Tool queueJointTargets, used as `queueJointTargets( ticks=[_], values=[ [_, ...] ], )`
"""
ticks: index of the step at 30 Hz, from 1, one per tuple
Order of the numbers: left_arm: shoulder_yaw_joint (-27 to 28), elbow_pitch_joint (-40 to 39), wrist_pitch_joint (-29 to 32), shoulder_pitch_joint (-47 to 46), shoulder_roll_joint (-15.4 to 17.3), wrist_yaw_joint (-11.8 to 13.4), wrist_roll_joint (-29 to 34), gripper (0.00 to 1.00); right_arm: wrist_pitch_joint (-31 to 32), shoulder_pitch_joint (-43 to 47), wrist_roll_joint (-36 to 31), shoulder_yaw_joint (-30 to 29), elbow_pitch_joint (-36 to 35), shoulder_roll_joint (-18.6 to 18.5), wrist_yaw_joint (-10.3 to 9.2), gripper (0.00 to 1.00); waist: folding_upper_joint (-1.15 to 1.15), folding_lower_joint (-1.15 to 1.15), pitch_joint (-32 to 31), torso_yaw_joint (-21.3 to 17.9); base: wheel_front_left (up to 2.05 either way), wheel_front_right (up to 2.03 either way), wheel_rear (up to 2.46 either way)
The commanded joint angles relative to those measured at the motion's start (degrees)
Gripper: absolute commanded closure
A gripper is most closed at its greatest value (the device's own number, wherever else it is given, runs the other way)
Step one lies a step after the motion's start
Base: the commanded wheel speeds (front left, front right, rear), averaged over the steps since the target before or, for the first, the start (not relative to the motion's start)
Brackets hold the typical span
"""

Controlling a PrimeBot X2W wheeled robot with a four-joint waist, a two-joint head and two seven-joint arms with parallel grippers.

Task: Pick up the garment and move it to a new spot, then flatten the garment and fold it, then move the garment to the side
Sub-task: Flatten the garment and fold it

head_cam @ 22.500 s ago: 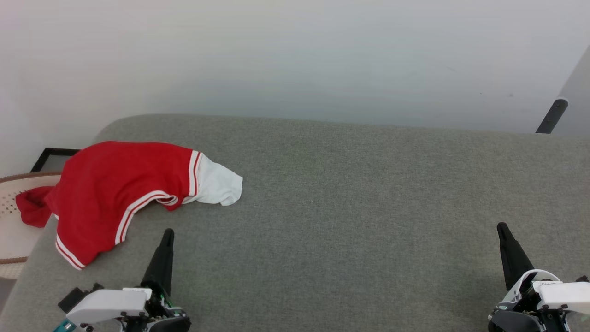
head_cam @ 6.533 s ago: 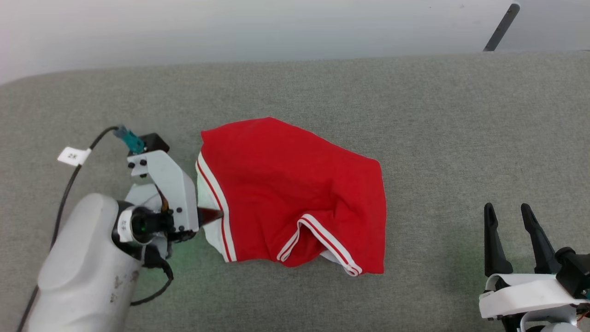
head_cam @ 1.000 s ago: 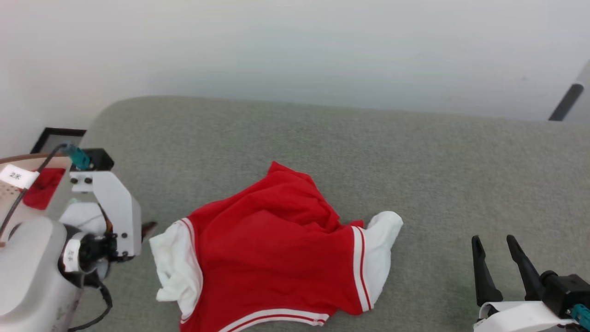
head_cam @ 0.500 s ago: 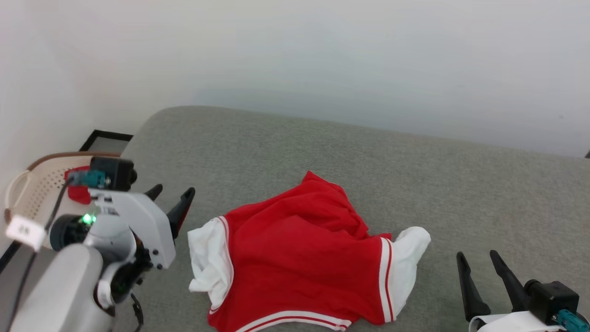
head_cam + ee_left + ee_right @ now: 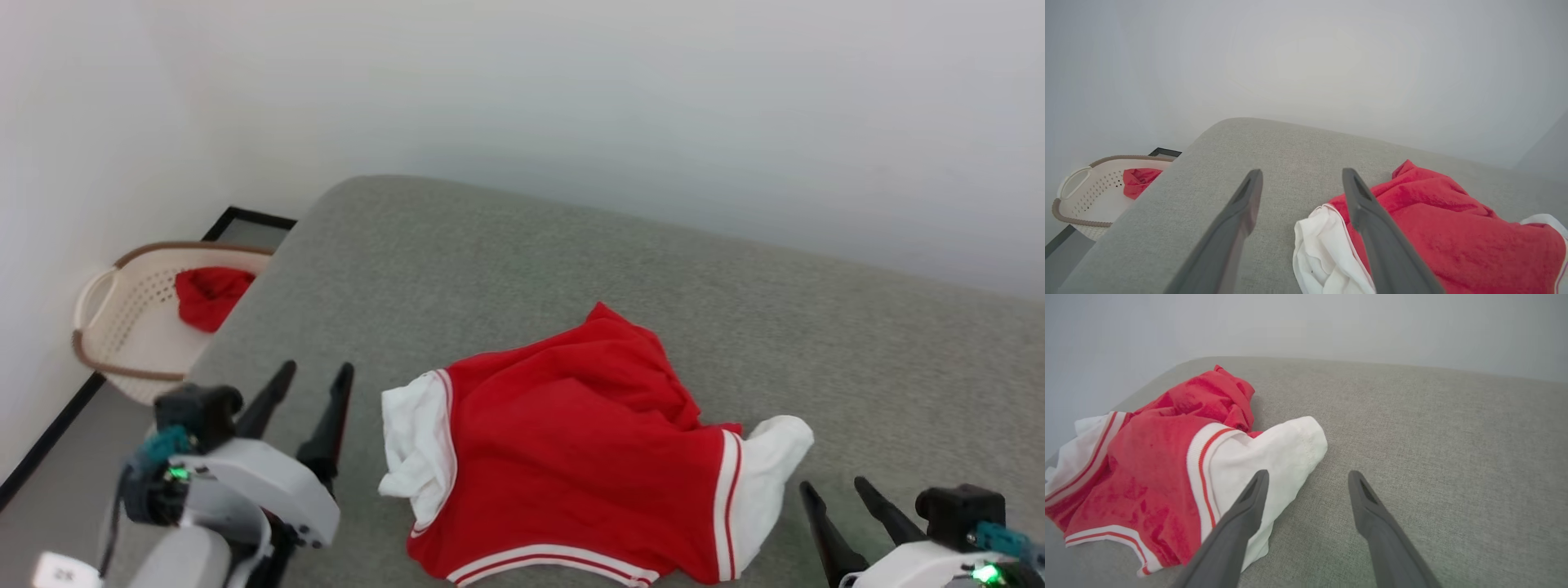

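**Both grippers open and empty, garment lying between them**

The left gripper [image 5: 317, 367] has its 2 dark fingers spread wide with nothing between them. It hangs over the grey padded surface [image 5: 571, 261], near the garment [image 5: 571, 457] but apart from it. The right gripper [image 5: 831, 484] is spread just as wide and also holds nothing. Its tips are just beside the garment's right white sleeve, and I cannot tell whether they touch it.

The garment lies crumpled on the near middle of the surface, red body up, with 1 white sleeve at each end and striped trim along its near hem.

There is bare surface beyond the garment up to the wall [image 5: 571, 98], and more to its right. The surface's rounded left edge drops to the floor, where a pale basket [image 5: 90, 298] holds a small red cloth [image 5: 208, 296].

The left wrist view gives the left sleeve as a rumpled white heap at the inner side of 1 finger. The right wrist view brings out the bunched red folds at the garment's far end and the red stripe on the right cuff. The head view sets both grippers against the garment at once.
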Motion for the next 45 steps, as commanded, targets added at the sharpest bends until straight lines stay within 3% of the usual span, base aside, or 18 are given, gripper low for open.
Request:
queueJointTargets(
  ticks=[1, 10, 20, 21, 22, 23, 35, 45],
  values=[
    [-0.2, 0.4, -0.8, 0.9, -0.3, -0.2, 0.4, 0.0, 1.6, -0.9, 0.4, 0.3, -0.4, -0.8, 0.02, 0.0, 0.0, 0.0, 1.1, 1.6, 0.0, 0.0, 0.0],
    [-0.7, 3.3, -6.3, 2.2, -2.7, -0.7, 0.7, 0.0, 16.4, -1.6, 3.7, 0.1, -2.6, -3.3, 0.02, 0.0, 0.0, 0.0, 4.1, 5.7, 0.0, 0.0, 0.0],
    [-0.1, 5.6, -11.5, 2.5, -5.4, -0.4, 2.0, 0.0, 24.6, -2.1, 6.3, 3.5, -0.7, -4.2, 0.02, 0.0, 0.0, 0.0, 6.9, 8.5, 0.0, 0.0, 0.0],
    [0.1, 5.8, -11.7, 2.6, -5.8, -0.6, 1.8, 0.0, 25.0, -2.3, 6.0, 3.9, -0.3, -4.3, 0.02, 0.09, 0.0, 0.0, 7.0, 8.8, 0.0, 0.0, 0.0],
    [0.3, 6.2, -11.9, 2.7, -6.0, -0.6, 1.9, 0.0, 24.9, -2.6, 5.8, 3.9, 0.2, -4.2, 0.02, 0.87, 0.0, 0.0, 7.2, 8.9, 0.0, 0.0, 0.0],
    [0.4, 6.4, -12.0, 2.9, -6.1, -0.8, 2.1, 0.0, 24.8, -2.8, 5.6, 3.7, 0.6, -4.2, 0.02, 1.0, 0.0, 0.0, 7.3, 9.1, 0.0, 0.0, 0.0],
    [7.4, 4.4, -12.5, 6.6, -8.8, -1.4, 6.8, 0.0, 24.6, -5.8, 4.0, 1.0, 1.2, -5.7, -0.02, 1.0, 0.0, 0.0, 6.4, 8.1, 0.0, 0.0, 0.0],
    [14.2, 1.7, -12.4, 10.8, -12.3, -3.6, 11.5, 0.0, 26.4, -7.3, 3.4, -3.0, -0.2, -8.8, -0.02, 1.0, 0.0, 0.0, 4.4, 5.9, 0.0, 0.0, 0.0]
  ],
)
